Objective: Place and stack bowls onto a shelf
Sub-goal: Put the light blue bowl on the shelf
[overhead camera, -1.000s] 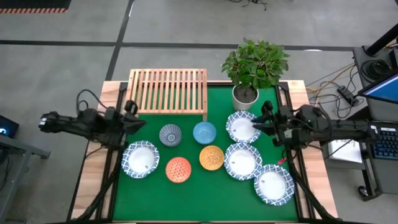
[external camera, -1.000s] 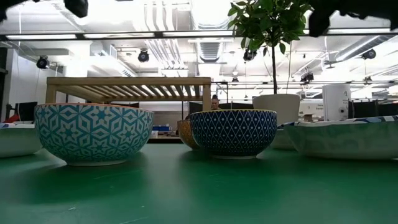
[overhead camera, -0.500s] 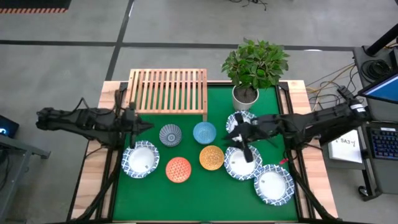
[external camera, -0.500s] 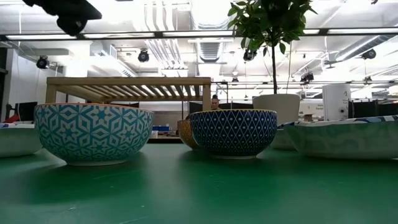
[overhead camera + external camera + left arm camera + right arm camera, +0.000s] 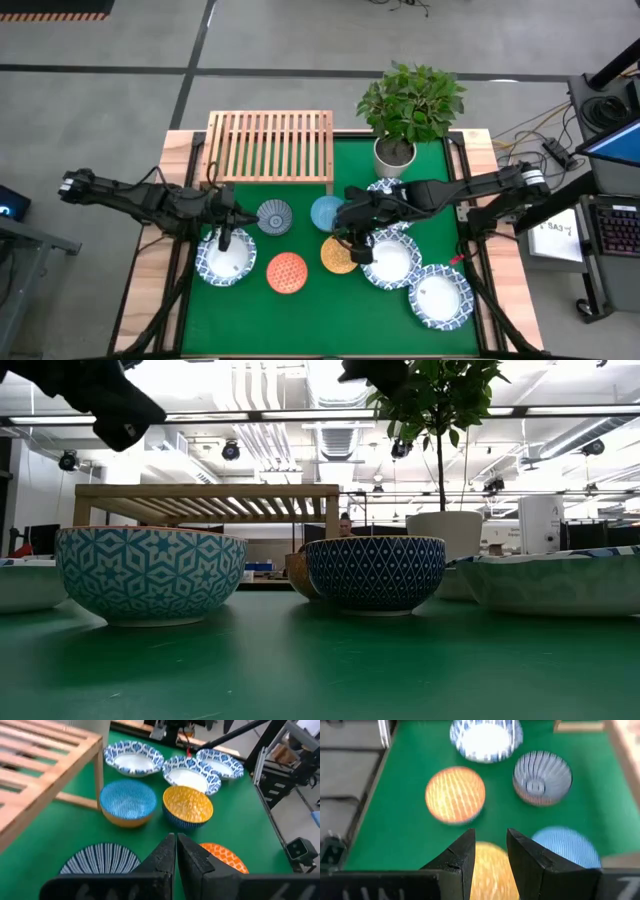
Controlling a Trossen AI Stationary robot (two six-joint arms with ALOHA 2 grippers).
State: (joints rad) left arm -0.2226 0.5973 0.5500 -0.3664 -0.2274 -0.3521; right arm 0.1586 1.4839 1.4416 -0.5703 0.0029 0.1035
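The light-wood slatted shelf (image 5: 270,146) stands at the table's far edge, with nothing on it. Four small bowls rest on the green mat: grey-blue (image 5: 274,216), light blue (image 5: 326,211), yellow-orange (image 5: 337,255) and red-orange (image 5: 287,272). One white bowl (image 5: 227,257) lies at the left; three more (image 5: 392,262) (image 5: 440,296) (image 5: 384,190) lie at the right. My left gripper (image 5: 226,232) hovers shut above the left white bowl, beside the grey-blue one (image 5: 102,860). My right gripper (image 5: 491,851) hangs open over the yellow-orange bowl (image 5: 490,870), touching nothing.
A potted plant (image 5: 394,155) stands at the far right, beside the shelf. My right arm stretches across the far white bowl. In the low view the bowls (image 5: 150,575) (image 5: 375,572) stand in front of the shelf (image 5: 205,492). Bare mat lies along the near edge.
My right arm has swept from the table's right edge toward the left, across the white bowls, and now stands over the yellow-orange bowl. My left arm has reached toward the right and slightly toward the near edge, over the left white bowl. No bowl has moved.
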